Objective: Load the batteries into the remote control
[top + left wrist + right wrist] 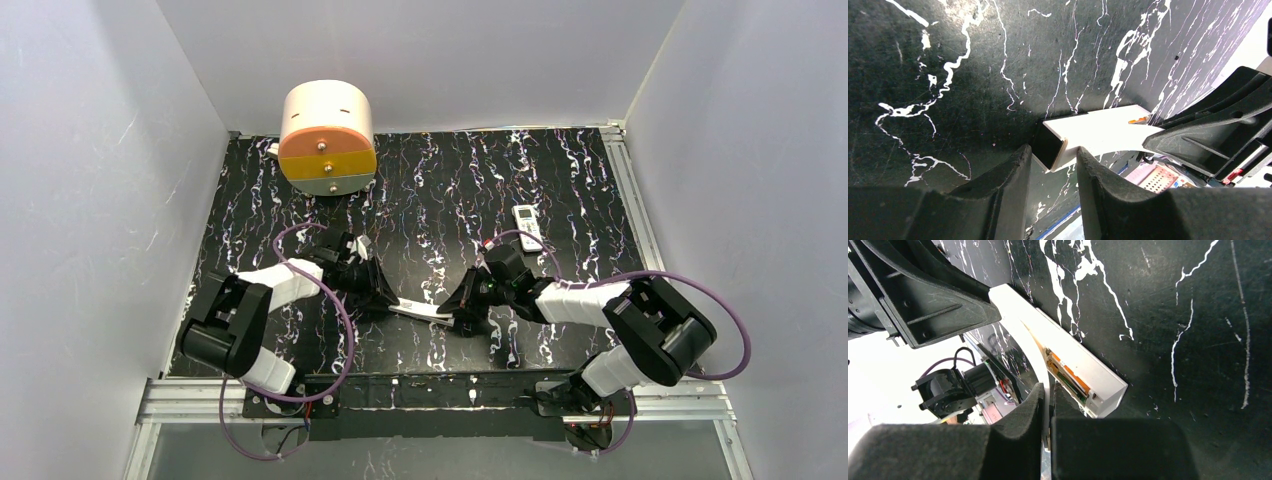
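The small white remote control (527,226), with buttons on its face, lies at the back right, apart from both grippers. A long white bar (420,311) is held between the grippers. Its open bay shows copper-orange batteries (1070,372); an orange tip also shows in the left wrist view (1137,121). My left gripper (385,295) has its fingertips either side of the bar's dark end (1050,147). My right gripper (462,312) is shut on a thin curved white cover strip (1035,345) that arcs away from the bar (1088,365).
A round cream, orange and grey drum (327,140) with small knobs stands at the back left. White walls close in three sides. A metal rail (430,395) runs along the near edge by the arm bases.
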Motion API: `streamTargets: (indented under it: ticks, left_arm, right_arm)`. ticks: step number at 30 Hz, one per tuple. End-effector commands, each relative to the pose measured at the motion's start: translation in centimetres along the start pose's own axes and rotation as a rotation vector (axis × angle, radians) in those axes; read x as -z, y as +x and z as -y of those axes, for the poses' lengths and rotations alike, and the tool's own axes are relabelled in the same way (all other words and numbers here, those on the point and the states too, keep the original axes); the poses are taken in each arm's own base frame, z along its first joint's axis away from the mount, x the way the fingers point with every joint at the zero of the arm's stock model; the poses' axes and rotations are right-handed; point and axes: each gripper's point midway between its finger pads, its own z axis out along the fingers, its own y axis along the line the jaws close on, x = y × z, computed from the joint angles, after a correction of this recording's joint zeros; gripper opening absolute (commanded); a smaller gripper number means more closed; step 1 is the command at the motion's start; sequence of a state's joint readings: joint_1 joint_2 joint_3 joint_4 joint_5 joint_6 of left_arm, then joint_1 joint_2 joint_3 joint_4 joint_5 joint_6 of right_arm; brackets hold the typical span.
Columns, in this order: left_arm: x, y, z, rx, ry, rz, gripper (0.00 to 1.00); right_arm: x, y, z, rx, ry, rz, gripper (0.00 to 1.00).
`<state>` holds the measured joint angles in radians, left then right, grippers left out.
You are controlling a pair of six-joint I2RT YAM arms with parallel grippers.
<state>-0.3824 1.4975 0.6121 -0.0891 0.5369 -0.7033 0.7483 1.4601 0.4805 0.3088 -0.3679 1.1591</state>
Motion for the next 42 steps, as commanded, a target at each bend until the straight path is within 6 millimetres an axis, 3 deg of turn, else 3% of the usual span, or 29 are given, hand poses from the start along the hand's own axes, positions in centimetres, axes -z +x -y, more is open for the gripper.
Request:
streamTargets:
  ticks: [1,6,15,24,27,35,42]
  left_arm:
    - [-0.4,2.0,-5.3,0.017,-0.24,-0.05,0.34]
    - [-0.6,2.5,-6.1,0.022,-0.275,-0.077,0.33]
    - [-0.8,2.5,-6.4,0.011,-0.302,-0.091,0.37]
    - [-0.9,2.5,-6.6,0.009,-0.313,-0.095,0.39]
    - [-0.9,2.4,-6.6,0.007,-0.31,-0.096,0.4]
    - [-1.0,2.5,-6.5,-0.002,-0.302,-0.095,0.36]
    - [-1.2,2.7,-6.7,0.005,-0.302,-0.108,0.31]
  right_arm:
    - [0.6,1.7,4.1,-0.013,0.18,-0.048,0.17]
    - [1.3,1.2,3.3,0.0,0.164,-0.024,0.32]
    - [2.6,0.9,2.7,-0.002,0.154,-0.01,0.42]
    - [4.4,0.5,3.5,-0.011,0.189,0.018,0.54]
    - [4.1,0.3,3.6,0.002,0.196,0.014,0.54]
    - [3.1,-0.8,3.1,0.059,0.2,0.015,0.37]
    - [2.3,-0.8,3.6,0.06,0.205,0.002,0.31]
